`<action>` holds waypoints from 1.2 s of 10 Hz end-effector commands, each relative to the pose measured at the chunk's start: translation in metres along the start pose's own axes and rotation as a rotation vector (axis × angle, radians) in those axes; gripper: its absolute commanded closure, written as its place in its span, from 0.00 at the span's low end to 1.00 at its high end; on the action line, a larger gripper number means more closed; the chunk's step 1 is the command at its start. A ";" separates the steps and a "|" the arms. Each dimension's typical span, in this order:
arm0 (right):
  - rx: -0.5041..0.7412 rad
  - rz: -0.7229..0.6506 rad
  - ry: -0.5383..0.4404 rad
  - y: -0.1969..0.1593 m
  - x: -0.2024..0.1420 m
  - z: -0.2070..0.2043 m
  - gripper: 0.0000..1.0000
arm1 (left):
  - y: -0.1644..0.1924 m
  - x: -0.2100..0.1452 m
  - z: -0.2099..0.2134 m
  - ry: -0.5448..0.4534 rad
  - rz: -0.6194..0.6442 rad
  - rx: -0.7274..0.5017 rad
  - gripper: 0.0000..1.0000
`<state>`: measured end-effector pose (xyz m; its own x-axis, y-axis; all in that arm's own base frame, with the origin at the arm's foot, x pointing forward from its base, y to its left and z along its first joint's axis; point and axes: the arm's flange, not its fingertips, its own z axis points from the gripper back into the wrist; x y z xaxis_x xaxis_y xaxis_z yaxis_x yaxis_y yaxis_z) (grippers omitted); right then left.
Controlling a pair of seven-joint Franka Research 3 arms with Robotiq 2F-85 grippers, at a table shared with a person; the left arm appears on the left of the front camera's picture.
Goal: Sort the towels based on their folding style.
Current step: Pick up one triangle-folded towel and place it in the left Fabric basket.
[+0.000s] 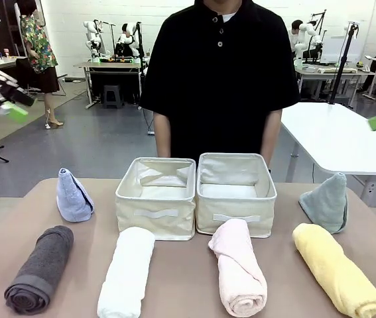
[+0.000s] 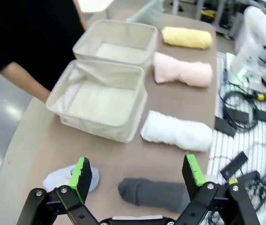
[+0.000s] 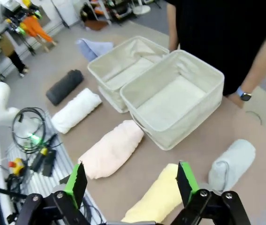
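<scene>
Four rolled towels lie along the near edge: dark grey point(image 1: 38, 268), white point(image 1: 128, 270), pink point(image 1: 239, 266) and yellow point(image 1: 337, 269). A lavender-blue cone towel point(image 1: 73, 195) stands at the left and a pale grey-green cone towel point(image 1: 327, 202) at the right. My left gripper point(image 2: 137, 165) hangs open high above the dark grey roll point(image 2: 154, 193), holding nothing; it also appears at the far left point(image 1: 7, 99). My right gripper point(image 3: 132, 171) is open and empty, high over the yellow roll point(image 3: 156, 199) and pink roll point(image 3: 111, 149).
Two cream fabric baskets point(image 1: 156, 197) point(image 1: 235, 193) stand side by side at the table's middle. A person in a black shirt point(image 1: 221, 73) stands right behind them, arms down. Cables and control boxes point(image 2: 240, 108) lie beside the table on my side.
</scene>
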<state>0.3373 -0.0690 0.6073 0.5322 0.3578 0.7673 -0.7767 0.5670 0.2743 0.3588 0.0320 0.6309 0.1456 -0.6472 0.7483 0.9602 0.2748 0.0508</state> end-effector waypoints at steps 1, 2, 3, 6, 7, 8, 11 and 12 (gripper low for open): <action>0.043 -0.022 -0.016 -0.023 -0.009 0.016 0.00 | 0.019 -0.013 0.022 0.088 0.014 -0.009 0.00; 0.063 -0.023 -0.056 -0.038 -0.019 0.025 0.00 | 0.026 -0.029 0.035 0.096 0.047 0.002 0.00; 0.071 -0.025 -0.079 -0.049 -0.026 0.030 0.00 | 0.031 -0.046 0.045 0.094 0.069 0.012 0.00; 0.165 -0.001 -0.129 -0.074 -0.042 0.045 0.00 | 0.035 -0.090 0.063 0.049 0.128 0.022 0.00; 0.190 0.001 -0.137 -0.081 -0.045 0.049 0.00 | 0.034 -0.098 0.068 0.034 0.128 0.027 0.00; 0.210 0.001 -0.162 -0.088 -0.048 0.052 0.00 | 0.033 -0.103 0.072 -0.001 0.123 0.034 0.00; 0.223 0.008 -0.255 -0.100 -0.059 0.063 0.00 | 0.031 -0.119 0.081 -0.186 0.131 0.103 0.00; 0.216 -0.002 -0.272 -0.103 -0.064 0.066 0.00 | 0.032 -0.124 0.081 -0.244 0.143 0.113 0.00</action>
<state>0.3579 -0.1968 0.5681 0.4623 0.1429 0.8752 -0.8392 0.3894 0.3797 0.3500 0.1779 0.6041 0.2407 -0.4689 0.8498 0.9019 0.4316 -0.0173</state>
